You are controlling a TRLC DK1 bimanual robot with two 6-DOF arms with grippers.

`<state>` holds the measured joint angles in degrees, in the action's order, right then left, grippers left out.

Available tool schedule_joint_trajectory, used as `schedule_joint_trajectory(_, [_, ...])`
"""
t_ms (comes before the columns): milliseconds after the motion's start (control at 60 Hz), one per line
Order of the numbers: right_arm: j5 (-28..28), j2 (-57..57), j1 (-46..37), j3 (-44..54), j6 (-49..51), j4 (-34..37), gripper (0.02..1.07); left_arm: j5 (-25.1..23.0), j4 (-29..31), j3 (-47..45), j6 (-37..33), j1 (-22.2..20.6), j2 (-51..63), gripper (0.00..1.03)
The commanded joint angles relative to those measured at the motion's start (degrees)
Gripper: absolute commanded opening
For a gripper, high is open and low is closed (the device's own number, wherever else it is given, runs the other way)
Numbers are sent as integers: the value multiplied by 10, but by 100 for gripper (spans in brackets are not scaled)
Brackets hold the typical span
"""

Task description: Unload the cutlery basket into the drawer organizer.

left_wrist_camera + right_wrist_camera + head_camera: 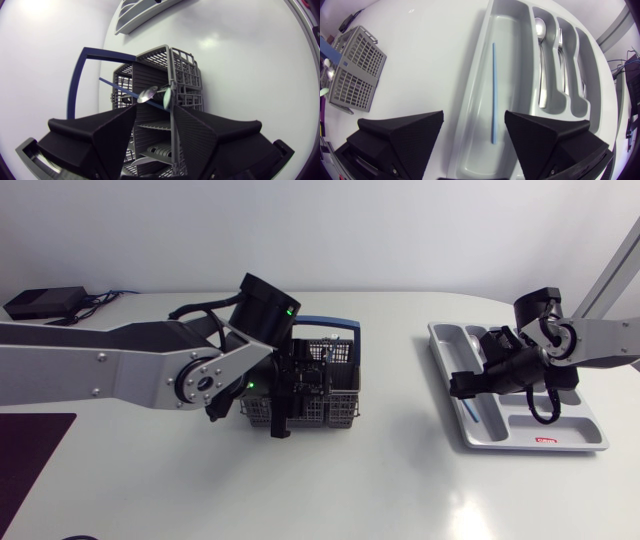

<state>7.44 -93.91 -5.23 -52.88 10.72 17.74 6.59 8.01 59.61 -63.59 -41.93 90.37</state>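
The grey cutlery basket (340, 408) with a blue handle stands mid-table. My left gripper (298, 388) hangs over its left side, fingers down. In the left wrist view the gripper (155, 135) is open above the basket (186, 75). A thin grey basket edge rises between its fingers, close to one finger. A blue-handled spoon (146, 94) leans across just ahead. At the right, my right gripper (468, 386) is open over the grey organizer (578, 432). The right wrist view shows that gripper (474, 135) above the long compartment, where a blue stick (493, 95) lies. Cutlery lies in the neighbouring slots.
A black box with cables (45, 302) sits at the table's back left. A dark mat (30, 465) covers the front left corner. Bare white tabletop (400, 470) lies between basket and organizer.
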Motion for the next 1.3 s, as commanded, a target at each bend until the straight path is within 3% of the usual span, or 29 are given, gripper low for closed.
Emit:
schedule_joint_trajectory(0, [1,21,4,23,11,-7,92,6,-2,9,-22,-10,13,40])
schedule_joint_trajectory(183, [2,42,4,37,17,-7,92,9,-3,10,-24,-17,18,36])
schedule_joint_trajectory(317, [3,50,3,44,19,-7,92,18,-2,12,-30,-24,28,25])
schedule_joint_trajectory(567, [6,63,4,55,20,-9,92,30,-5,16,-34,-25,38,20])
schedule_joint_trajectory(1283, [5,62,8,59,25,-13,92,32,-2,22,-29,-28,25,19])
